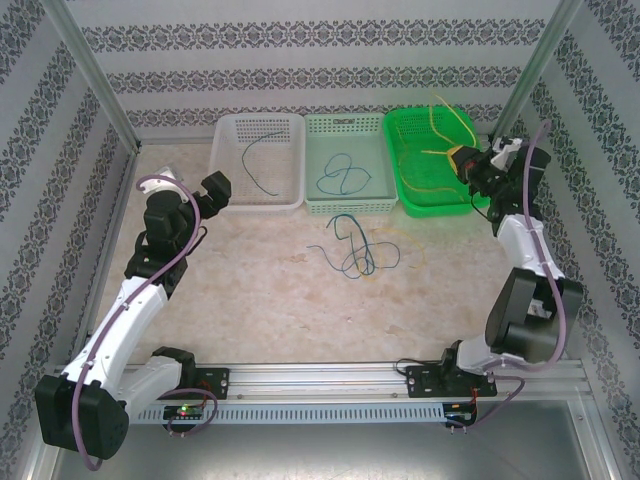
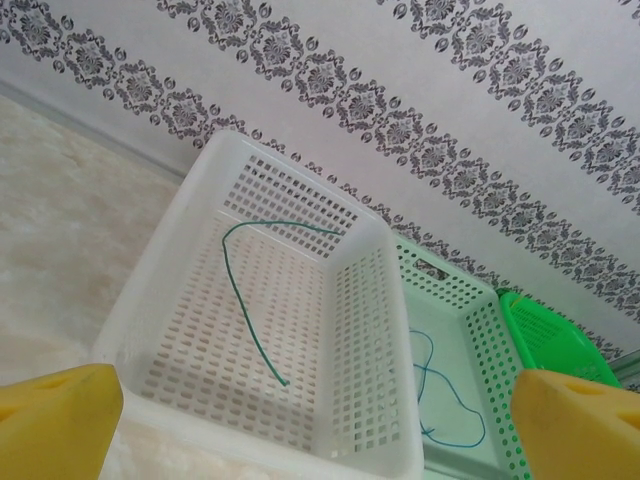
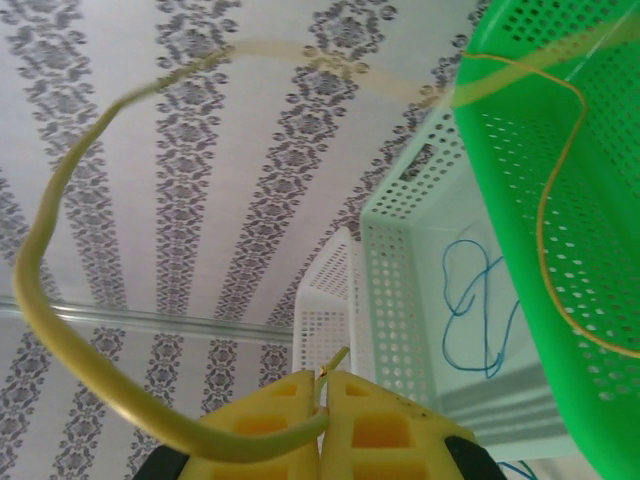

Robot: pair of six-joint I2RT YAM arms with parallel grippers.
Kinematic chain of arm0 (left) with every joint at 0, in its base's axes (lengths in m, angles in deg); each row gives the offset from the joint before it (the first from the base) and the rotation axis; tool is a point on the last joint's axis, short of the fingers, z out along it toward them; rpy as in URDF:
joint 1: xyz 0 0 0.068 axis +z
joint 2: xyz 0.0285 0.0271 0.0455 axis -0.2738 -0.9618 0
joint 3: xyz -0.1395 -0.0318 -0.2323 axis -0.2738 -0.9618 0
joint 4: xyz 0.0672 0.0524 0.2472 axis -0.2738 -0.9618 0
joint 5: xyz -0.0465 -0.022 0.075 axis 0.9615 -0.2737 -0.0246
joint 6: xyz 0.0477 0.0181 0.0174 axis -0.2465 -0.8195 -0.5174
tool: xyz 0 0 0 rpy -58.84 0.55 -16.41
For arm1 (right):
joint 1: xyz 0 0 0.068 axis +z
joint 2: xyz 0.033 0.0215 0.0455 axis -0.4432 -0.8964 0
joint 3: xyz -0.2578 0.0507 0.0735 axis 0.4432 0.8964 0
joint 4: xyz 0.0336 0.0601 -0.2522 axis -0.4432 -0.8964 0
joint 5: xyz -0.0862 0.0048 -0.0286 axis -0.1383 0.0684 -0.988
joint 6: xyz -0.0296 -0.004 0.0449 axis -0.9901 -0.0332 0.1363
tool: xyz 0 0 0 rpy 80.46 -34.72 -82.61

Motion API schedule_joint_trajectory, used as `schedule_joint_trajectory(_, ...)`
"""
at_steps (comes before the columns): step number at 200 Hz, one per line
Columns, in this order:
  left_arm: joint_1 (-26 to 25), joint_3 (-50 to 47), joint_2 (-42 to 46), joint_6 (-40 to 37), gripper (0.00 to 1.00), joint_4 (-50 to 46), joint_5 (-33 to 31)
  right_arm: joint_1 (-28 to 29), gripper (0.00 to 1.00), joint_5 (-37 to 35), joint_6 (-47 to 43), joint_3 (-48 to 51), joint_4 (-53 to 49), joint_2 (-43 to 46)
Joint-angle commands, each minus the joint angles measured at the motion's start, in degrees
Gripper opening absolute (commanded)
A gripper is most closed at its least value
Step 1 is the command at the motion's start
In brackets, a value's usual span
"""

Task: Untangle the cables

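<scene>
A tangle of blue and dark green cables lies on the table in front of the baskets. One dark green cable rests in the white basket. A blue cable lies in the pale green basket. My right gripper hovers over the bright green basket, shut on a yellow cable that arcs upward. Another yellow strand lies in that basket. My left gripper is open and holds nothing, at the left edge of the white basket.
The three baskets stand side by side along the back wall. Metal frame posts rise at the back corners. The patterned walls close in the table on three sides. Bare table surface stretches between the tangle and the arm bases.
</scene>
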Motion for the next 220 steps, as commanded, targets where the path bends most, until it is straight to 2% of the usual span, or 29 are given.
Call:
schedule_joint_trajectory(1,0.0,-0.7,0.5,-0.3,1.00,-1.0,0.8,-0.2,0.00,3.4,-2.4,-3.5,1.6,-4.6)
schedule_joint_trajectory(68,0.0,-1.8,1.2,0.2,1.00,-2.3,1.0,-0.4,0.00,6.9,-4.7,-7.3,-0.1,-19.4)
schedule_joint_trajectory(116,0.1,-2.7,1.8,0.6,1.00,-2.9,1.2,-1.7,0.00,3.3,-6.5,-3.8,-1.8,-21.6)
schedule_joint_trajectory(126,0.1,-2.7,1.8,0.6,1.00,-3.1,1.2,-2.4,0.03,3.0,-6.1,-3.3,-1.5,-22.1)
schedule_joint_trajectory(137,0.1,-2.7,1.8,0.6,1.00,-3.4,1.2,-3.0,0.11,2.9,-6.0,-3.0,-1.3,-22.3)
schedule_joint_trajectory(145,0.1,-2.8,1.8,0.6,1.00,-3.5,1.3,-3.4,0.26,2.9,-6.2,-3.0,-1.8,-22.3)
schedule_joint_trajectory(161,0.1,-3.0,1.7,0.9,1.00,-3.5,1.4,-3.9,0.34,3.1,-6.8,-3.6,-3.5,-22.3)
schedule_joint_trajectory(175,0.1,-3.1,1.6,1.1,1.00,-3.4,1.6,-4.1,0.61,3.1,-8.3,-4.7,-6.3,-22.2)
schedule_joint_trajectory(188,0.0,-3.3,1.5,1.3,1.00,-3.4,1.9,-4.3,0.66,2.6,-9.1,-5.4,-9.0,-21.7)
schedule_joint_trajectory(220,0.0,-3.3,1.4,1.2,1.00,-3.8,2.0,-4.2,0.79,2.9,-7.4,-4.1,-8.5,-18.6)
